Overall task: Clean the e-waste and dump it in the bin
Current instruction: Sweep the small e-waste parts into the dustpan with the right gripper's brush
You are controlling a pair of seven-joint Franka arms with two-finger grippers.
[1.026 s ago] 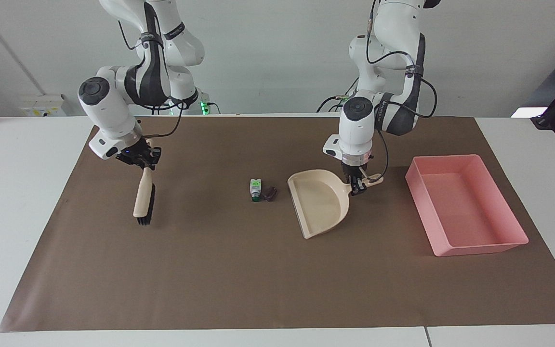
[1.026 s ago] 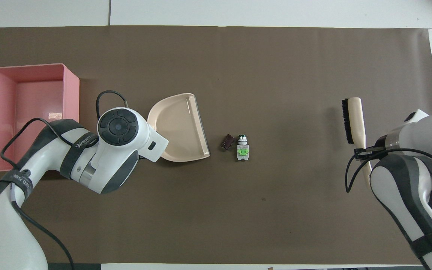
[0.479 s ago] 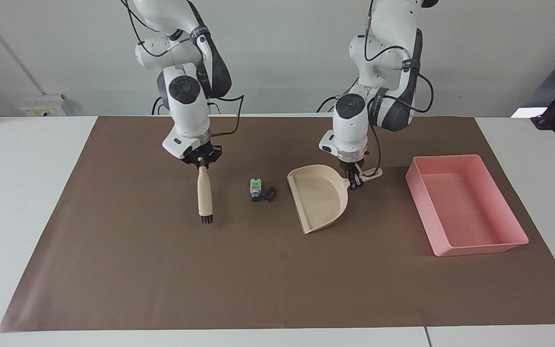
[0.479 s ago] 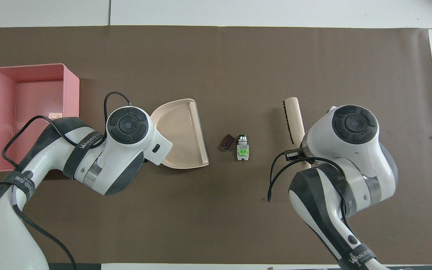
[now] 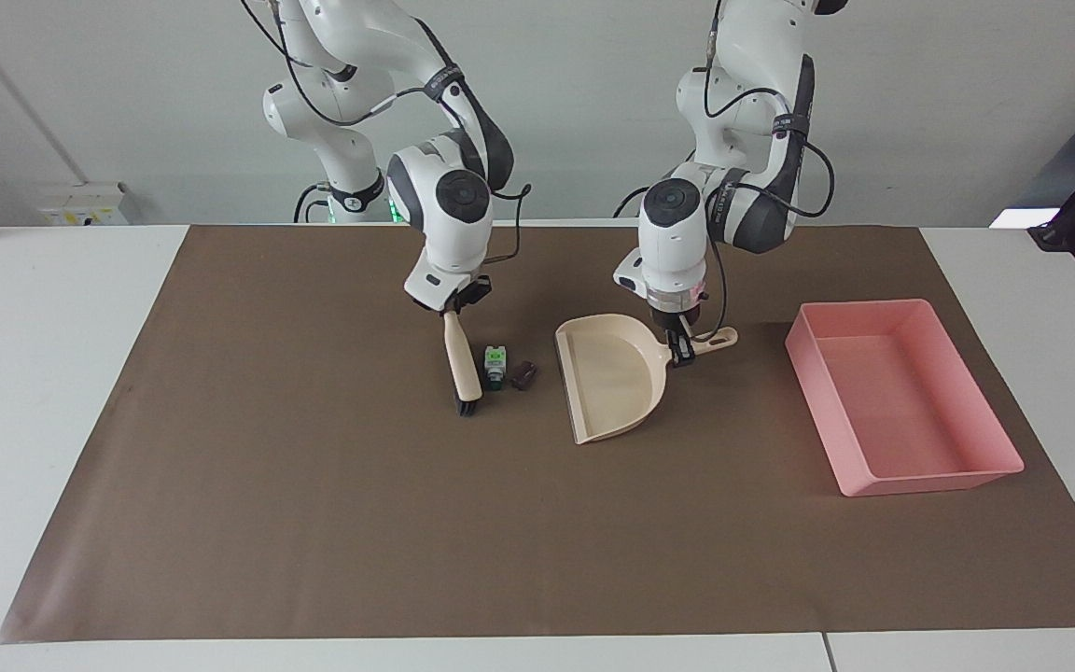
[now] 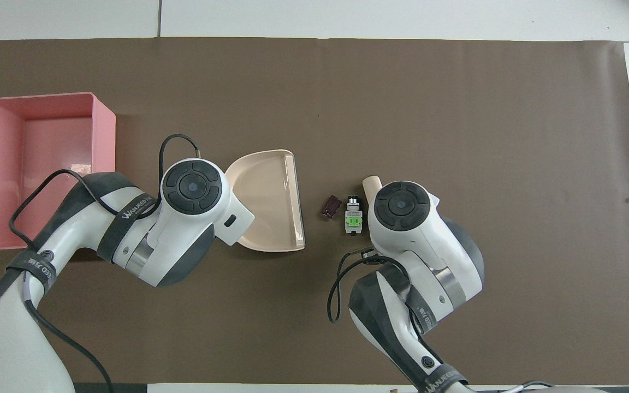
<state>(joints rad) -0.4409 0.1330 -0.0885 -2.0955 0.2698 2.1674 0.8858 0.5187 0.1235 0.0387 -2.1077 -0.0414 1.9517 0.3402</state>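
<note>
Facing and overhead views, sweeping stage. My right pincer is clamped shut on the handle of a hand brush, which hangs bristle-end down with its dark bristles at the brown mat covering the bench. My left pincer is likewise shut, gripping the handle of the beige dustpan, whose open lip faces the e-waste.

The e-waste lies on the mat between brush and dustpan. The white component has a green mark on its upper face and a dark tip pointing away from the robots; it sits just beside the brush, and I cannot tell whether they touch. The dark brown-black block lies just beside the component, toward the dustpan, with a gap of bare mat before the pan's lip. The pink bin stands at the left arm's end of the bench, well apart from the pieces, and looks empty.

Risks, as I judge them:
- The block looks likely to slide; a quick stroke could send it past the lip or around the pan's side.
- The two pieces differ in shape, so one push may separate them and leave one out.
- If the lip rides above the mat, pieces could jam against it or slip beneath.
- A pan tilted lip-down during carrying would spill its load short of the bin.
</note>
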